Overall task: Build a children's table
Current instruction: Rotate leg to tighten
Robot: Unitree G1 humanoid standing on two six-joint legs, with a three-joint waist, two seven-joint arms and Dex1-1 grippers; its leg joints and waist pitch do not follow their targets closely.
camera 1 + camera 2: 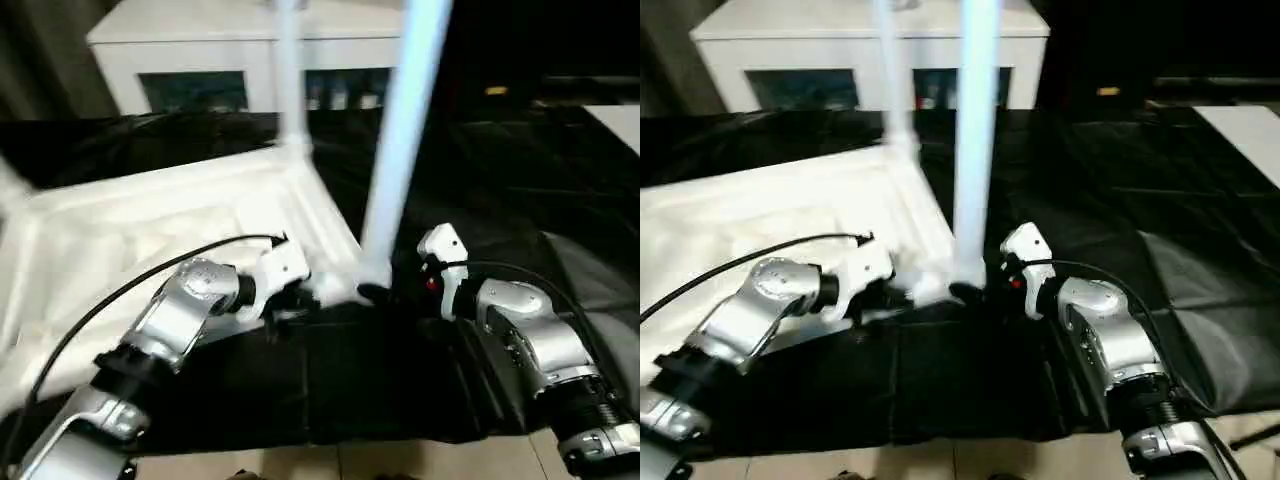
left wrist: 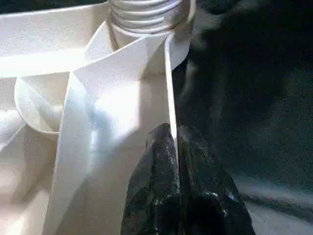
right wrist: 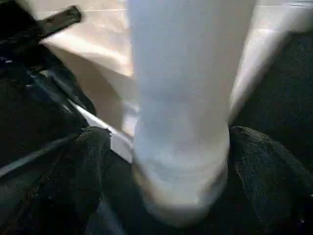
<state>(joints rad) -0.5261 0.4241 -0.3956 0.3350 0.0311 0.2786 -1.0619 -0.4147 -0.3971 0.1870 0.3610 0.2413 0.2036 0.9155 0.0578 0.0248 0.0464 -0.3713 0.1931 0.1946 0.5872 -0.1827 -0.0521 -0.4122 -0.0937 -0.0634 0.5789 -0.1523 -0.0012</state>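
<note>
Light fell from overhead, blowing out the white tabletop (image 1: 150,215) into glare that washed away its ribs. The black cloth (image 1: 1160,190) swallowed detail in deep shadow. The nearer upright leg (image 1: 400,140) was smeared with motion blur. In the right wrist view that leg was soft, out of focus.

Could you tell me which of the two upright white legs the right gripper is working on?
The nearer leg, at the tabletop's near corner; the right gripper's jaws flank its base. The other leg stands at the far corner.
</note>
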